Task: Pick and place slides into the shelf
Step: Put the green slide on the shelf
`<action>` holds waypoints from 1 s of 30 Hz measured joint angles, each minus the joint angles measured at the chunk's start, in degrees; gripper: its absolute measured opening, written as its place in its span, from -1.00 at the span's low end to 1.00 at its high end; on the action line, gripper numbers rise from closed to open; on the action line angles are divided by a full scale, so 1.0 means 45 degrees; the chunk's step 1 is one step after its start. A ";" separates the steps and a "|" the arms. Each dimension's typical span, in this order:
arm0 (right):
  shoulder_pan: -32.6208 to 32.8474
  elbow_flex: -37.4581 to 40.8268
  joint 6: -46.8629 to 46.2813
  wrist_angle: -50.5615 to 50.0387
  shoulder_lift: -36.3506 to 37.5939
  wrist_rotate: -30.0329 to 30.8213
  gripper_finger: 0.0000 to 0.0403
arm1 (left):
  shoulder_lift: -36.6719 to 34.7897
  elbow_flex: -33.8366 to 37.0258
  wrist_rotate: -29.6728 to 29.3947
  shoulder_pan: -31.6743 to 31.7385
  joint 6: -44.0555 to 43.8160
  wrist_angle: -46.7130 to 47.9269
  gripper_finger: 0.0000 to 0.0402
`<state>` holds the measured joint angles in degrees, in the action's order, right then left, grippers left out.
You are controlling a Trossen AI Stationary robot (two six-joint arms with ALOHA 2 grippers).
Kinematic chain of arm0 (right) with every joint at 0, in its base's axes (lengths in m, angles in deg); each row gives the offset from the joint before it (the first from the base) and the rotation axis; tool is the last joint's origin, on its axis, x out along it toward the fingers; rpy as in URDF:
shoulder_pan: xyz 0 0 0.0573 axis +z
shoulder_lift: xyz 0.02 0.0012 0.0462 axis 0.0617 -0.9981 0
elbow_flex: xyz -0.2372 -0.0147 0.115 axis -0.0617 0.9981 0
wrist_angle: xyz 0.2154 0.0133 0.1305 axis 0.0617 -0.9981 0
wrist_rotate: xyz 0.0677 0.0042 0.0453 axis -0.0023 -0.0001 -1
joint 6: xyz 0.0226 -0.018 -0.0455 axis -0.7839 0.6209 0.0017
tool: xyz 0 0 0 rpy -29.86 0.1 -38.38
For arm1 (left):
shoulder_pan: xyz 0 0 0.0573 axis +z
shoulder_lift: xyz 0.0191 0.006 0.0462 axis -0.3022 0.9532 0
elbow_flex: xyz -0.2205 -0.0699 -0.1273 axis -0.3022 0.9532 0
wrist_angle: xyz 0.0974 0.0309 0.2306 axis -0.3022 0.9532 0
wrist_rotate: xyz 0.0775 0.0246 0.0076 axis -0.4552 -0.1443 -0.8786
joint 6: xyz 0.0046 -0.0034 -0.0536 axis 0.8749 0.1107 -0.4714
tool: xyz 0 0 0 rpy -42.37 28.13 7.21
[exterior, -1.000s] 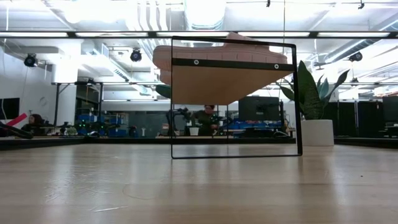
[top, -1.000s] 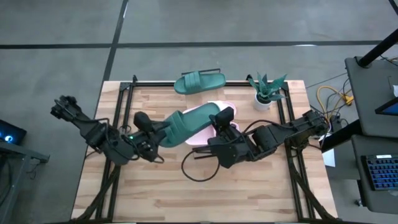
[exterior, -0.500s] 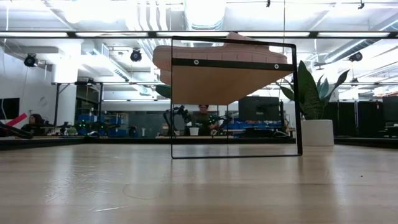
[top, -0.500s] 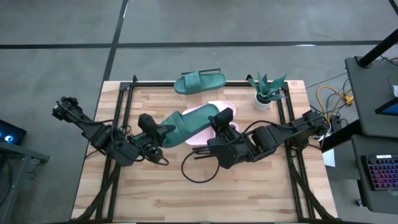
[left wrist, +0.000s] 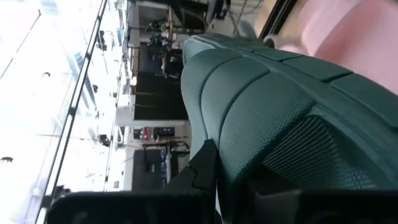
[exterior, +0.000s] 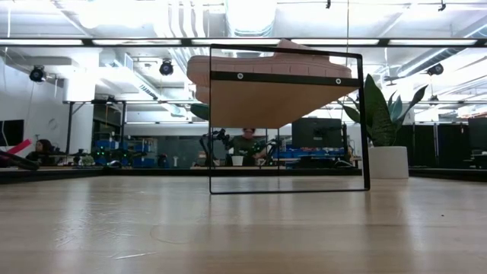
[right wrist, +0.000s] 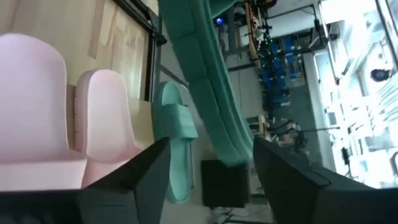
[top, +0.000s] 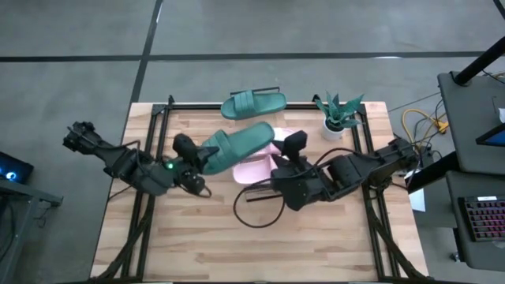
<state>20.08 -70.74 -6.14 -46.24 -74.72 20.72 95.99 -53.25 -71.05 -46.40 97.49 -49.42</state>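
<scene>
A dark teal slide (top: pixel 237 143) hangs over two pale pink slides (top: pixel 264 164) that lie side by side at mid table. My left gripper (top: pixel 192 154) is shut on the teal slide's left end. My right gripper (top: pixel 290 148) stands open just right of the slide's free end, touching nothing; its wrist view shows the slide's edge (right wrist: pixel 208 87) beyond the spread fingers. A second teal slide (top: pixel 253 102) lies at the far edge. In the low view the shelf (exterior: pixel 285 91) is end-on with a pink slide (exterior: pixel 293 50) on its top. My left gripper pinches the teal slide's end nearest the left arm (left wrist: pixel 233 168) between its two fingers, coming about level from the table's left and lying along the slide. The slide is lifted and sticks out toward the right, above the pink slides; whether it brushes them I cannot tell.
A small potted plant (top: pixel 339 117) stands at the far right of the table. A black cable (top: pixel 256 211) loops on the wood near my right arm. A black wire frame (top: pixel 170 106) borders the working area. The near half of the table holds bare wood.
My left gripper has shut on the teal slide's left end, and my right gripper has opened, let go of its right end and drawn back a little toward the right. The slide has swung slightly toward the far edge.
</scene>
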 joint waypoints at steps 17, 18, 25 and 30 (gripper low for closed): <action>-0.0005 0.0060 -0.2165 -0.0494 0.2308 -0.0009 0.14 | 0.0385 0.0307 0.8571 0.6534 0.4059 -0.1201 -1.00; -0.0005 0.0084 -0.2221 -0.0526 0.2377 -0.0011 0.14 | 0.0491 0.0307 0.8673 0.6907 0.4268 -0.1431 -1.00; -0.0005 0.0144 -0.2388 -0.0647 0.2542 -0.0047 0.14 | 0.1132 0.0315 1.1288 0.9579 0.4824 -0.1847 -1.00; -0.0005 0.0204 -0.2515 -0.0757 0.2493 -0.0055 0.14 | 0.1911 0.0335 1.2321 1.0259 0.5493 -0.2266 -1.00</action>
<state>20.06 -69.82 -17.46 -49.65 -63.51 20.47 104.59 -51.75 -15.60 -0.23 122.21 -59.61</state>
